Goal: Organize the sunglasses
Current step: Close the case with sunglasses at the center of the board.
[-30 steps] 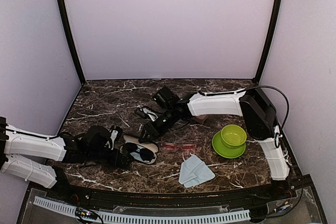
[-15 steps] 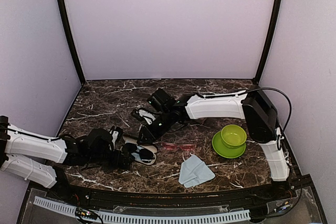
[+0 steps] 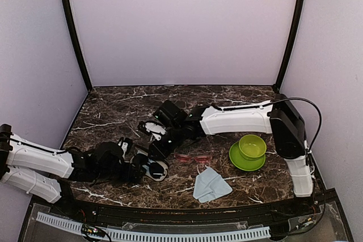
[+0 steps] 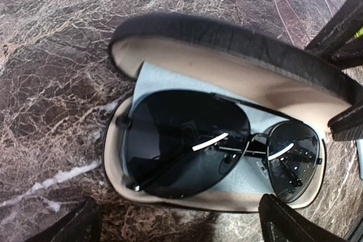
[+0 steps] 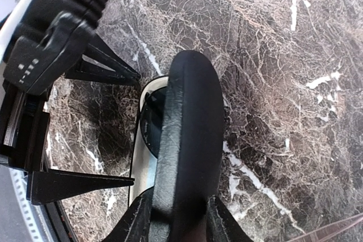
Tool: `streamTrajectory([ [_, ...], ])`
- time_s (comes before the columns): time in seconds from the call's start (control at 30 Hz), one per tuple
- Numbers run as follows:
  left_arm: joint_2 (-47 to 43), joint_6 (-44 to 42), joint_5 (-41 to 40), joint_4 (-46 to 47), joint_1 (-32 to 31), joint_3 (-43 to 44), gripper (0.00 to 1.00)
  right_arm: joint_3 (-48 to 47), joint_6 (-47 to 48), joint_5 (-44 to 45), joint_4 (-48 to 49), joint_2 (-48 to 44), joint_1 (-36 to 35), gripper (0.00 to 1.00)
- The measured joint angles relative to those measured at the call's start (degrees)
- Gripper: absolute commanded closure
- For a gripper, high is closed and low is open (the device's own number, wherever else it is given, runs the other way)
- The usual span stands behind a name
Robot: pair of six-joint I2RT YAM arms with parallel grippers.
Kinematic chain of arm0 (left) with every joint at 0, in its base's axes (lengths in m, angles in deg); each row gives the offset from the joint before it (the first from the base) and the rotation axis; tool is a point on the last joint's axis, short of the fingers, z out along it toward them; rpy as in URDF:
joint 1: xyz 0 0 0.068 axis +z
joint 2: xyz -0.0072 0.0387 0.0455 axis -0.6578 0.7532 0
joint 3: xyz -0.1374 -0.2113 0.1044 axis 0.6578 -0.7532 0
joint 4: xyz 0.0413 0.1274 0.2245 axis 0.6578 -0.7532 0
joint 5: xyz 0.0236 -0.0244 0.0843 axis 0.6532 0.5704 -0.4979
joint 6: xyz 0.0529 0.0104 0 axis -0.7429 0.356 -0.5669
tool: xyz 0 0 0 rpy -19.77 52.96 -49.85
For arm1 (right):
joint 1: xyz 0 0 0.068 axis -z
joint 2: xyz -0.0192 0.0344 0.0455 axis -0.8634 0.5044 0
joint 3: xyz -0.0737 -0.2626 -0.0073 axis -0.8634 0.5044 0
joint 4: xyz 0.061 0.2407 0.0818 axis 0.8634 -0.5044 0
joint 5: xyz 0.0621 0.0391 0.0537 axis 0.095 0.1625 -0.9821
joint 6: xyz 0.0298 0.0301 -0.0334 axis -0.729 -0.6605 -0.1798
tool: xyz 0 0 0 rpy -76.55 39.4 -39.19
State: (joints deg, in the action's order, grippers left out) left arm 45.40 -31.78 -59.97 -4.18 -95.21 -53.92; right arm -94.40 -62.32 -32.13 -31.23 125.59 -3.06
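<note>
So on the marble table (image 3: pixel 113 111), the whole thing comes down to the black case (image 4: pixel 170 63) sitting near the front edge, a bit left of centre. Seen from the top camera, its long axis runs roughly 10 to 4 o'clock. The lid (image 5: pixel 187 128) stands up along the far, 12 o'clock side.

The right gripper (image 5: pixel 178 216) comes in from about 1 o'clock. Its jaws are partway closed around the lid, and both fingers look pressed against it, so I'd call that a pinch on the lid. The left gripper (image 4: pixel 182 222) sits at the case's 9 o'clock end with its jaws spread as wide as they go. It's holding nothing and its fingers are right up against the case.

The black sunglasses (image 4: pixel 187 140) are already lying in the tray on a light blue cloth (image 4: pixel 153 83), lenses up, lined up with the case's long axis. My guess is the lid needs to swing toward 6 o'clock, down over them.

The pink sunglasses (image 3: pixel 191 158) are out on the bare table at the case's 3 o'clock, near it but not touching. The right arm is the closer one.
</note>
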Motion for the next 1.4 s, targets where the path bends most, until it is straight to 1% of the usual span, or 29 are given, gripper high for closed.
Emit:
streamTrajectory([
  [0.33, 0.66, 1.49, -2.23, 0.90, -1.36, -0.22, 0.01, 0.85, 2.75, 10.25, -0.02, -0.83, -4.20, 0.72],
  [0.7, -0.42, 2.58, -3.15, 1.97, -2.10, -1.46, 0.01, 0.81, 3.50, 22.77, -0.90, -0.83, -9.16, 0.78],
  [1.07, -6.38, 2.84, -1.18, -4.24, -2.36, -2.21, 0.01, -1.07, 6.12, 31.58, -4.09, -0.83, -9.68, 0.80],
  [1.2, -9.31, 2.80, -0.59, -5.62, -2.40, -2.21, 0.01, -1.57, 7.52, 33.77, -5.07, -0.83, -9.68, 0.79],
  [1.4, -9.99, 2.78, -0.15, -6.67, -2.40, -2.21, 0.01, -2.21, 7.34, 33.73, -5.64, -0.83, -9.60, 0.74],
])
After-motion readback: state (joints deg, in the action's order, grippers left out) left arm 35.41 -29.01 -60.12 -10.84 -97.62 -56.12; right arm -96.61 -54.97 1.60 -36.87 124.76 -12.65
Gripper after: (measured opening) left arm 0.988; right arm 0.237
